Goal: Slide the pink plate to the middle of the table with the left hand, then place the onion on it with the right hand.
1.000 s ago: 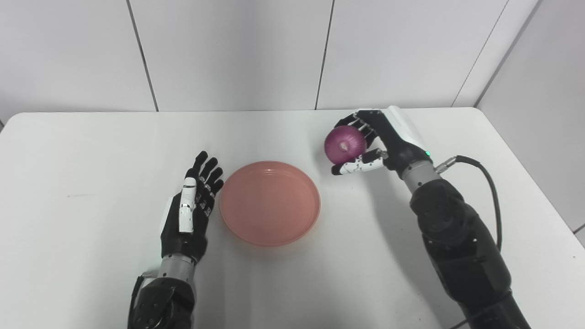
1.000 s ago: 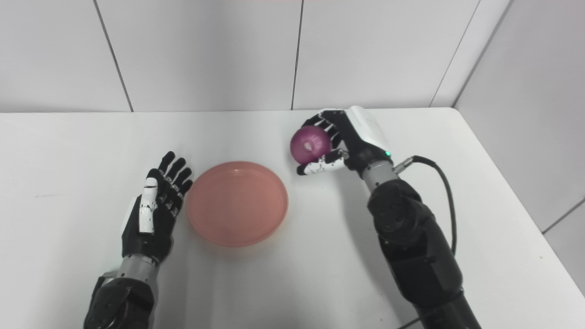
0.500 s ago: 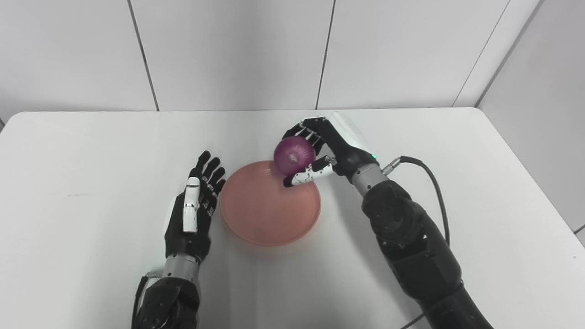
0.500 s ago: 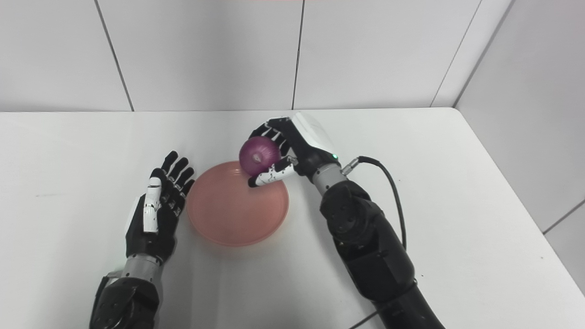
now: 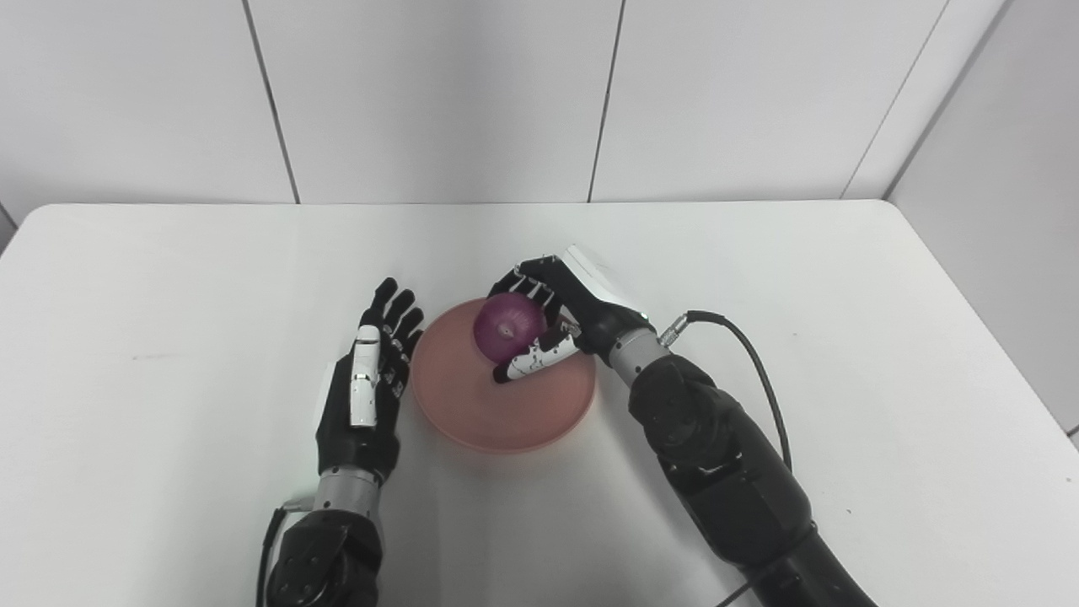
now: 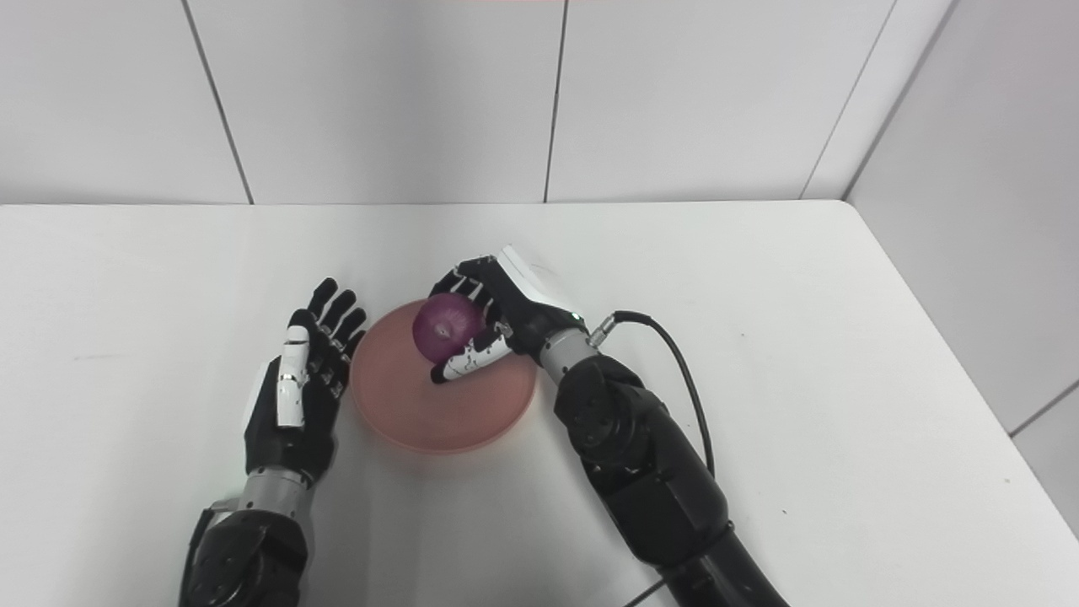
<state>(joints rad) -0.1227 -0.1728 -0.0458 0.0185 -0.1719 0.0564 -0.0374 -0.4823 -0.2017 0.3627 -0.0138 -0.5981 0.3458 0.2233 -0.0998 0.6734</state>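
Note:
The round pink plate [image 5: 472, 413] lies near the middle of the white table. Over its far half hangs a purple onion [image 5: 507, 326], and my right hand [image 5: 566, 314] is shut on it, fingers behind it and thumb below. Whether the onion touches the plate I cannot tell. My left hand [image 5: 368, 392] is held open and upright on its edge just left of the plate's rim, fingers pointing away from me, holding nothing.
The white table [image 5: 843, 354] runs wide on both sides, ending at a tiled wall behind and a side wall on the right. A black cable [image 5: 750, 362] loops out from my right wrist above the table.
My right hand has carried the onion leftward and down, from beside the plate's right to over the plate. The left hand stays beside the plate. The camera has shifted slightly.

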